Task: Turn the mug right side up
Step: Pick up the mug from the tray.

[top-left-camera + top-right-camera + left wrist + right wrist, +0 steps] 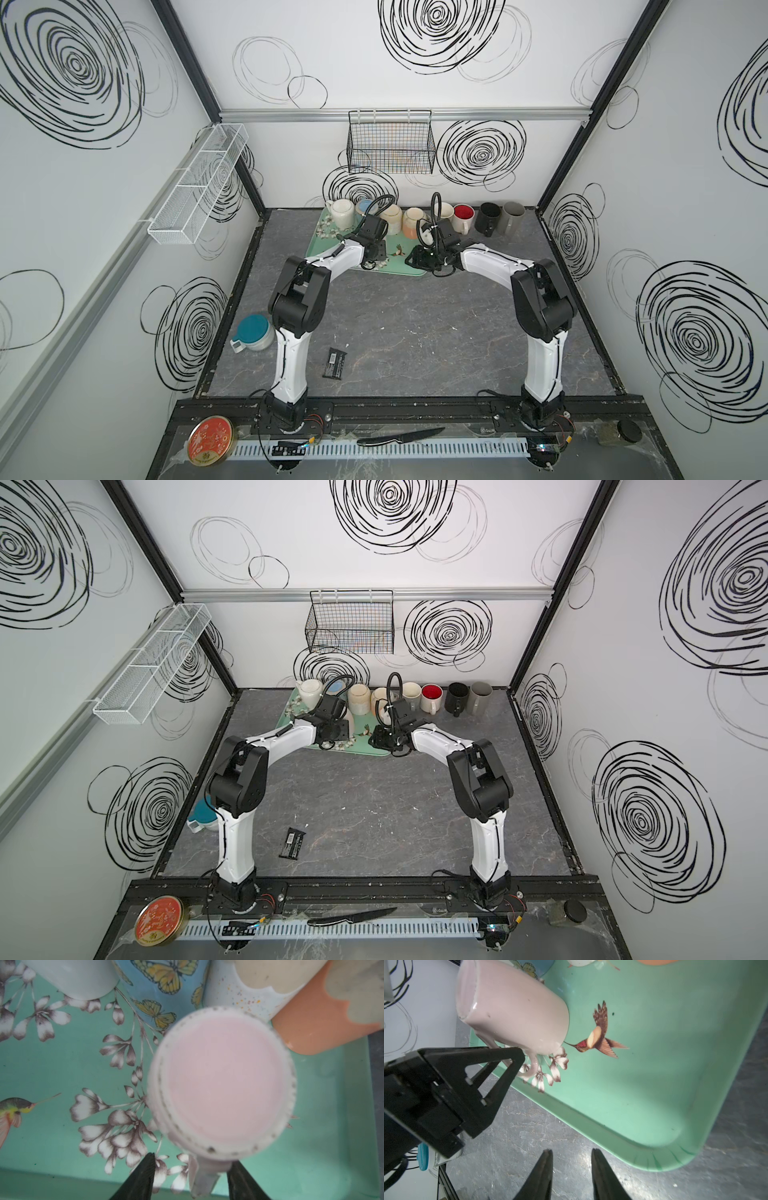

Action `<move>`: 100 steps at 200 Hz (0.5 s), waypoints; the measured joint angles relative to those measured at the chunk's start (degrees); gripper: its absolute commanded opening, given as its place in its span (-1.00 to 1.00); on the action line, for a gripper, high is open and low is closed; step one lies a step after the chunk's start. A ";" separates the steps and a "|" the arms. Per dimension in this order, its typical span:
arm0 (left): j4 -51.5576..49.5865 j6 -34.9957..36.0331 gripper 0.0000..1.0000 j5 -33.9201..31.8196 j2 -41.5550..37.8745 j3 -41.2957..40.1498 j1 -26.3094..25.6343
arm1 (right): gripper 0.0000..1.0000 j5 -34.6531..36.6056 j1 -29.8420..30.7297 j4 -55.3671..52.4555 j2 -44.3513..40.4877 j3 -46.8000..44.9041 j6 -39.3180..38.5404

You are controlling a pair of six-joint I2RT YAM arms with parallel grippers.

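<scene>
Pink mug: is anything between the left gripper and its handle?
Nothing visible: the left gripper straddles the handle of the pink mug. The butterfly mug and orange-and-cream mug stand on its opposite side.

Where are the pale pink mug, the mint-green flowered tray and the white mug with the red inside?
Pale pink ceramic mug (517,1012): right wrist view, on its side wall.
Mint-green flowered rectangular tray (675,1084): right wrist view, bare floor.
White mug with red inside (464,212): in a top view, red interior.
</scene>
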 measured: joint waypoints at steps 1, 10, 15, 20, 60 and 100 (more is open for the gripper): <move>0.00 0.00 0.14 0.04 0.04 0.07 0.04 | -0.27 0.00 0.00 0.00 0.04 0.09 0.00; 0.04 -0.02 0.13 0.13 0.24 0.20 0.26 | -0.27 -0.02 0.02 -0.04 0.61 1.07 0.07; 0.00 -0.02 0.12 0.17 0.33 0.28 0.35 | -0.27 -0.07 0.02 -0.11 0.87 1.55 0.11; 0.00 0.00 0.12 0.20 0.42 0.37 0.39 | -0.27 -0.13 0.02 -0.11 1.09 1.90 0.15; -0.13 0.39 -0.04 0.22 1.73 2.10 0.61 | -0.27 -0.59 0.09 -0.46 1.92 3.37 0.48; -0.17 1.81 -0.40 0.07 1.92 2.10 0.59 | -0.28 -1.03 0.17 -0.79 2.14 3.37 0.68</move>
